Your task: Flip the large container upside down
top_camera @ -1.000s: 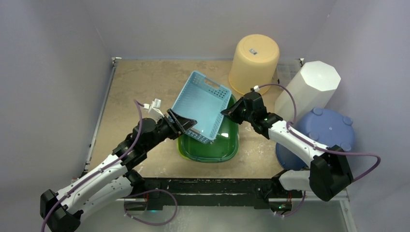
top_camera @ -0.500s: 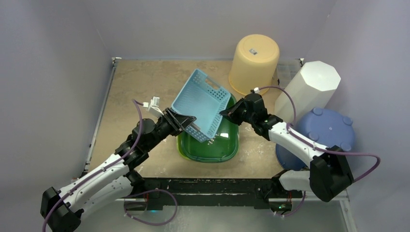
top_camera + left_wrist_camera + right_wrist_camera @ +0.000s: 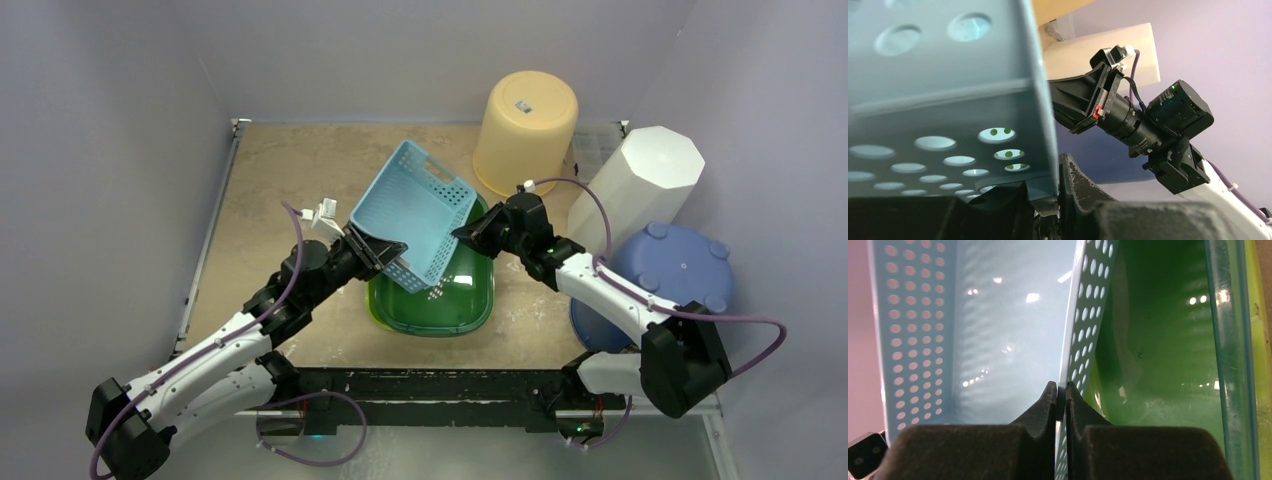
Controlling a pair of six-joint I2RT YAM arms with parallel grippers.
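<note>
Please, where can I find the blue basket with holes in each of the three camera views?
Top external: the blue basket is in the centre, tilted above the green tub.
Left wrist: the basket fills the upper left, its perforated wall close to the lens.
Right wrist: the basket covers the left and centre.
Shared landmark: the right gripper, shut on the basket's wall.

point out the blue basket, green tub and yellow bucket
blue basket point(image 3: 415, 215), top external view, middle of its flat base panel
green tub point(image 3: 458, 306), top external view, bare inside near its front rim
yellow bucket point(image 3: 530, 102), top external view, its upturned base
</note>
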